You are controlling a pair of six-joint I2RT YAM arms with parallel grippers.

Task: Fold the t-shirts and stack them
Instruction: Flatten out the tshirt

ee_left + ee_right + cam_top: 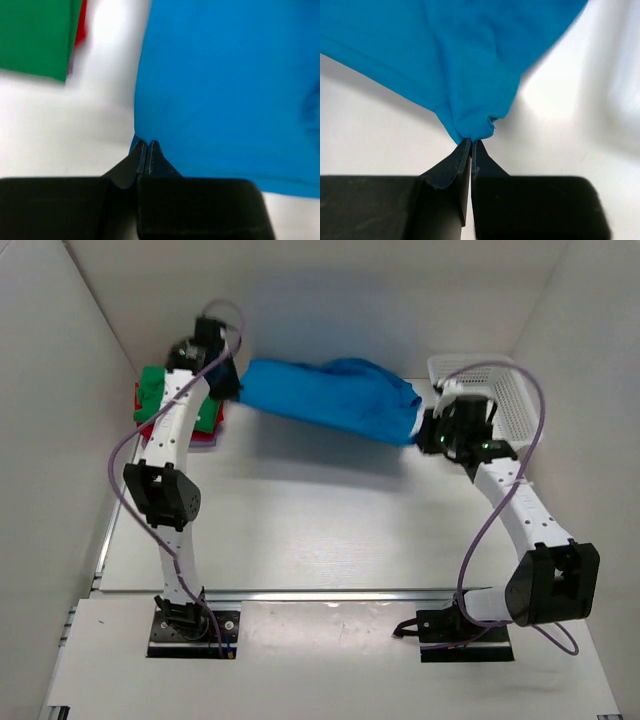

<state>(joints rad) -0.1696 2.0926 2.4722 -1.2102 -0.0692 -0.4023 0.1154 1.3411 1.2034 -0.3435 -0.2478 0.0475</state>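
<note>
The left gripper (145,146) and right gripper (471,143) each pinch one end of the blue t-shirt (330,395), stretched along the bench's (320,530) far edge.

White walls (400,290) box in a white table (330,530) at nine, twelve and three o'clock, softly lit.

Whole tabletop (330,530) is viewed from above and behind the arm bases, facing the far wall. Wrist views are taken very close, just behind the left end effector (145,150) and the right end effector (471,147). The blue t-shirt (335,398) is shared by all three views, the green t-shirt (32,37) by top and left wrist.
</note>
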